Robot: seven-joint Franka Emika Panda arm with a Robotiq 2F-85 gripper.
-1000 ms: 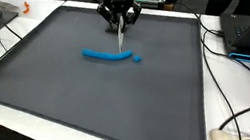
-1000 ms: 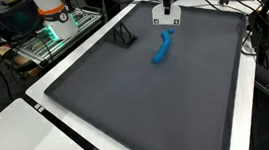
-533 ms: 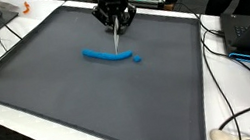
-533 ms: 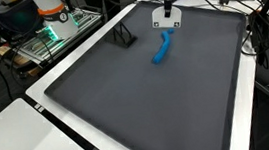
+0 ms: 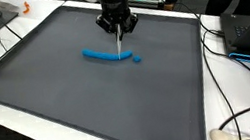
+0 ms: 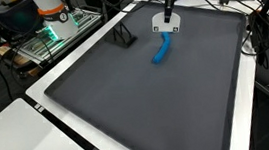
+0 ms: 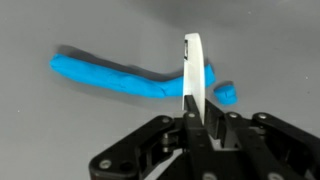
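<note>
In an exterior view, pinches a thin white flat plastic blade (image 5: 120, 42) in the black gripper (image 5: 118, 25), jaws nearly shut on its top. Hangs almost upright, wide straight edge down at a long blue putty strip (image 5: 105, 54) lying crosswise on the dark grey mat (image 5: 57, 91); cannot tell whether touching. Small blue crumb (image 5: 137, 59) just beside the strip's end.

In an exterior view, shows the blade (image 6: 166, 22) broadside, a pale rectangle above the strip (image 6: 161, 51).

In the wrist view, shows the blade (image 7: 193, 65) edge-on, crossing the strip (image 7: 115, 77), clamped between the fingers (image 7: 216, 122).
</note>
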